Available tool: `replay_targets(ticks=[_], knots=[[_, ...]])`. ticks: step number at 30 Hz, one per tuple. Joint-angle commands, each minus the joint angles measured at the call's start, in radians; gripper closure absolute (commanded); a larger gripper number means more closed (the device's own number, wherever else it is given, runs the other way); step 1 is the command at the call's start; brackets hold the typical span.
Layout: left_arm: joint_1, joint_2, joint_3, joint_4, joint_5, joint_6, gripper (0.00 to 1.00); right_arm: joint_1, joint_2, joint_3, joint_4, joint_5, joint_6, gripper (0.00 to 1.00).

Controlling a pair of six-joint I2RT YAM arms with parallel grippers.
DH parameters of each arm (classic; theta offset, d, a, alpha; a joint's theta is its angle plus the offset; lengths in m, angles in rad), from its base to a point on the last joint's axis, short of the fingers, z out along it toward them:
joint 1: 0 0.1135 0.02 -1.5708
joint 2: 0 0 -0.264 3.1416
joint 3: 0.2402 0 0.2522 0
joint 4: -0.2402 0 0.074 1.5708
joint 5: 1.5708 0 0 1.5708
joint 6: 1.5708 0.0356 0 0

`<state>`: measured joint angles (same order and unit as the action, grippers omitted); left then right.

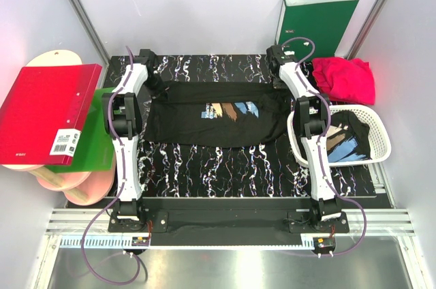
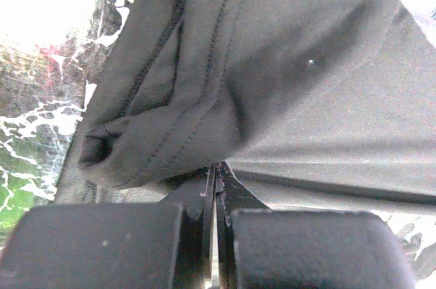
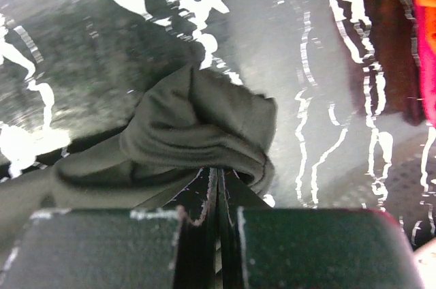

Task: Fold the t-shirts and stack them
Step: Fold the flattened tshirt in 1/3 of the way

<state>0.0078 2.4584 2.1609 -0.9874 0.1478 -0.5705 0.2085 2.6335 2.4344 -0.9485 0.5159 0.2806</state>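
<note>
left gripper (image 2: 216,183): jaws clenched on a fold of the black tee (image 2: 272,84). Cloth is bunched right at the tips and to their left, with a flat panel running off to the right.

right gripper (image 3: 218,180): same, jaws pinched on a wad of that tee. The bunch sits just ahead of the tips and the rest trails off left. Marbled table (image 3: 327,98) shows ahead and to the right of these jaws.

top view:
- The tee lies spread on the table between the two grippers, chest print (image 1: 231,110) up, nearward of both jaws.
- crimson-pink tee (image 1: 344,79) is heaped near the right jaws, to their right.
- second black tee (image 1: 347,140) is in the white basket (image 1: 381,140), right of and nearer than the right jaws.
- green binder (image 1: 319,24) stands beyond the right jaws.
- red binder (image 1: 48,115) is well left of the left jaws.
</note>
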Motion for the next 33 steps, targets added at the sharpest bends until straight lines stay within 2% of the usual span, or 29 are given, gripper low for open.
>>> replay_targets(ticks=[1,3,9,11,12,13,14,16,17,18,19,23,26,30,31,33], knots=[[0.009,-0.006,0.027,-0.039,-0.097,0.017,1.0,-0.041,-0.012,0.031,-0.039,0.115,-0.008,1.0],[0.009,-0.027,0.027,-0.037,-0.091,0.018,1.0,-0.041,-0.052,0.05,-0.035,0.093,0.009,1.0],[0.011,-0.075,0.024,-0.031,-0.07,0.023,1.0,-0.043,-0.144,0.089,-0.004,-0.103,-0.001,1.0],[0.011,-0.087,0.024,-0.027,-0.051,0.023,1.0,-0.043,-0.173,0.081,-0.004,-0.213,-0.018,0.92],[0.011,-0.093,0.024,-0.022,-0.041,0.026,0.93,-0.041,-0.214,0.056,0.002,-0.287,-0.024,0.83],[0.009,-0.101,0.02,-0.019,-0.03,0.026,0.79,-0.043,-0.237,0.037,0.004,-0.325,-0.026,0.72],[0.009,-0.12,0.016,-0.01,-0.005,0.024,0.43,-0.041,-0.263,0.013,0.01,-0.365,-0.027,0.56],[0.009,-0.153,0.004,0.004,0.021,0.021,0.23,-0.041,-0.346,-0.079,0.036,-0.434,-0.018,0.36],[0.009,-0.163,-0.001,0.009,0.039,0.018,0.14,-0.04,-0.374,-0.116,0.045,-0.46,-0.021,0.21],[0.008,-0.177,-0.009,0.016,0.047,0.017,0.06,-0.038,-0.429,-0.188,0.054,-0.48,-0.02,0.1],[0.006,-0.205,-0.015,0.019,0.053,0.015,0.03,-0.038,-0.457,-0.228,0.063,-0.494,-0.021,0.01],[-0.003,-0.283,-0.053,0.033,0.061,0.029,0.01,-0.034,-0.602,-0.488,0.115,-0.573,-0.026,0.0],[-0.003,-0.337,-0.113,0.039,0.068,0.044,0.01,-0.029,-0.681,-0.618,0.132,-0.643,-0.015,0.0],[-0.048,-0.404,-0.26,0.073,0.045,0.081,0.01,0.002,-0.718,-0.731,0.125,-0.701,-0.014,0.1],[-0.057,-0.424,-0.286,0.081,0.047,0.086,0.01,0.027,-0.718,-0.745,0.12,-0.695,-0.014,0.17],[-0.063,-0.444,-0.363,0.101,0.053,0.09,0.01,0.057,-0.708,-0.773,0.123,-0.659,-0.015,0.2]])
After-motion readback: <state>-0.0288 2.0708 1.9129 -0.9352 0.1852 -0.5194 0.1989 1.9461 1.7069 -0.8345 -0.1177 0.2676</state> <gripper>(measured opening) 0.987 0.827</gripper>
